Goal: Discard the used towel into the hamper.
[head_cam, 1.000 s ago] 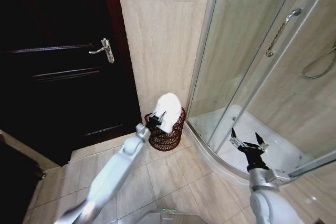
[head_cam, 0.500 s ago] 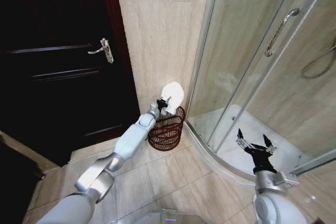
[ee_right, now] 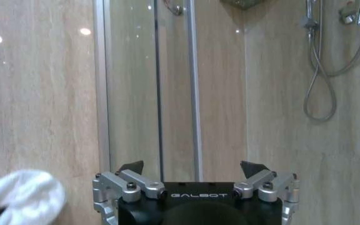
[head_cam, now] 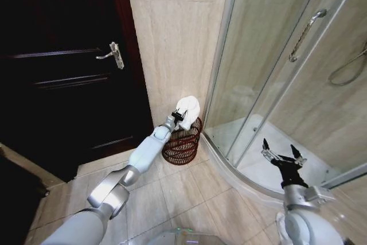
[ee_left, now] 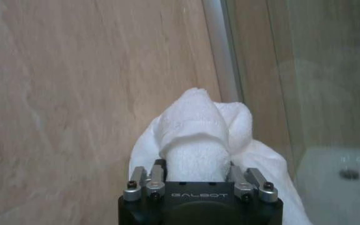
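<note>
The left hand [head_cam: 178, 115] grips the white towel [head_cam: 188, 108] just above the hamper [head_cam: 182, 143]; the right hand [head_cam: 284, 156] hangs open beside the shower glass [head_cam: 269, 73].

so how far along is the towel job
Done: the towel is picked up, clamped in the left gripper and carried to the hamper in the corner by the shower glass. In hand: it hangs just above the rim. Left: letting go so it drops in. The right gripper waits open, off to the side.
</note>
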